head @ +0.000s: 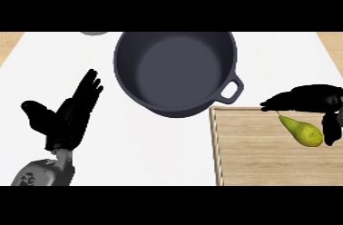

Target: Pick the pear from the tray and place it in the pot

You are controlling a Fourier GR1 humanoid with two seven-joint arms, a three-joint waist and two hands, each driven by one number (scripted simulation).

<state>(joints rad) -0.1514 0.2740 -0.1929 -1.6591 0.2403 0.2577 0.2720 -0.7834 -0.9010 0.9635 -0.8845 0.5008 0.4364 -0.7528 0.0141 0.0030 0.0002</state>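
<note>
Robot hand count: two. Right robot hand (309, 99) enters from the view's right edge above the far corner of the tray (268, 167), its fingers stretched out flat over the pear (303, 132); the fingertips reach past the stem end and the thumb runs down the fruit's right side, but the pear is not yet held. Left robot hand (67, 116) stands at the left of the table (154, 151), fingers straight and pointing away from the robot, thumb spread to the left, holding nothing and resting; one grey forearm (43, 172) shows beneath it.

Pear: one, yellow-green, narrow end toward the pot, lying aslant over the tray's wooden surface near its right side; whether it touches the wood cannot be told.

Tray: one, light wood with a raised rim, at the lower right.

Pot (175, 67): one, dark grey, round, with a loop handle (231, 90) just beside the tray's far left corner.

One pale round object (94, 33) is cut off at the top edge.
</note>
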